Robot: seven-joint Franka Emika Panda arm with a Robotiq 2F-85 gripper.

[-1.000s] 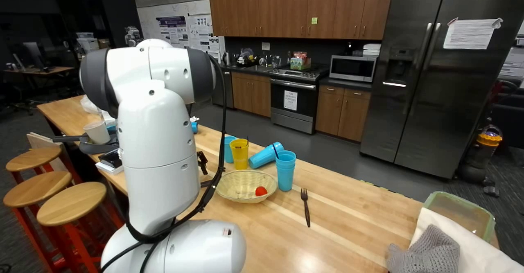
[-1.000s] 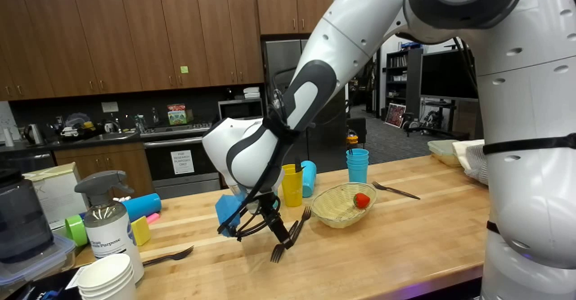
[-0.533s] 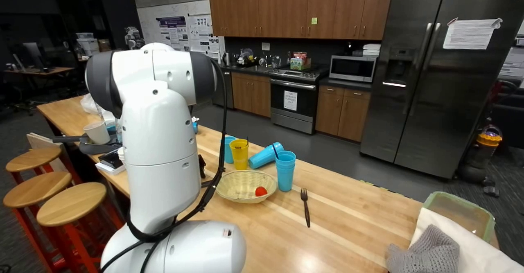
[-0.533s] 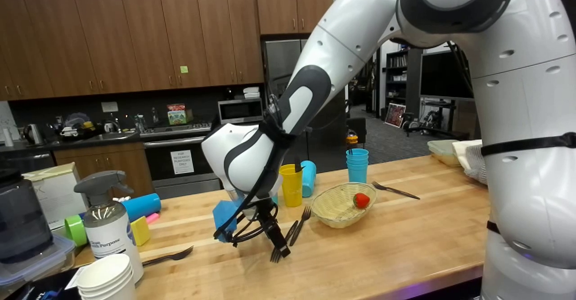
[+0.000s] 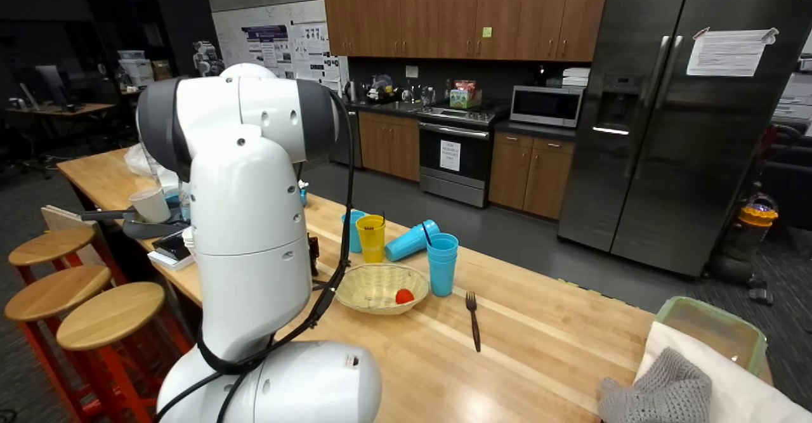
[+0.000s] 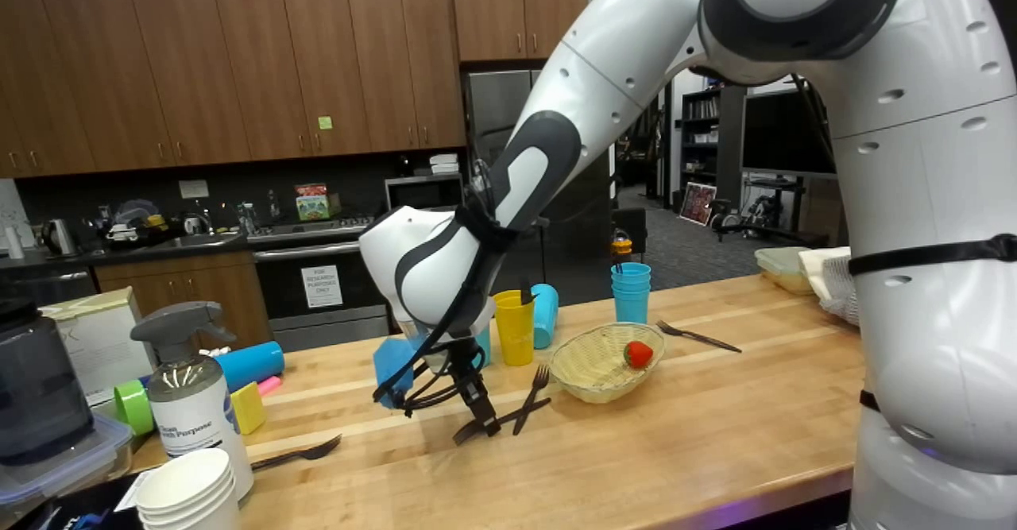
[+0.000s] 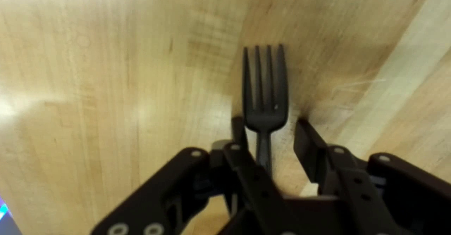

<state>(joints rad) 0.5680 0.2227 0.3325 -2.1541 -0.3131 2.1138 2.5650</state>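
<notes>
1. Wrist view, right in close: the black two-fingered gripper [image 7: 270,131] has its fingers partway apart, straddling a black plastic fork [image 7: 266,117], tines pointing to 12 o'clock. A gap shows between the fork's neck and the 3 o'clock finger, so it isn't clamped; whether the 9 o'clock finger touches is too blurred to say.
2. Over to an exterior view for the containers: at the gripper's 2 o'clock sits a shallow pale woven basket [image 6: 584,367], one red strawberry [image 6: 639,354] inside, toward its 3 o'clock side.
3. Up between 12 and 1, a tall yellow plastic cup [image 6: 515,331] stands with something dark [image 6: 527,292] poking out; between 1 and 2, a stack of light-blue plastic cups [image 6: 632,299].
4. Counting now, four forks on the pale wooden table [image 6: 691,427]: the straddled one, a second fork [image 6: 534,393] crossing its handle, a third fork [image 6: 703,338] past the basket at 2, a fourth fork [image 6: 318,449] out at 9.
5. Two loose light-blue cups by the yellow one: a standing cup [image 5: 354,231] and a cup on its side [image 5: 412,240].
6. Way out near 9, a grey-triggered spray bottle [image 6: 195,411], a nest of white paper cups [image 6: 191,486] in front and a yellow sponge [image 6: 249,408] just beside.
7. What's in the way? That second fork, and, in an exterior view, the white robot arm [image 5: 250,239], blocking out most of the gripper.
</notes>
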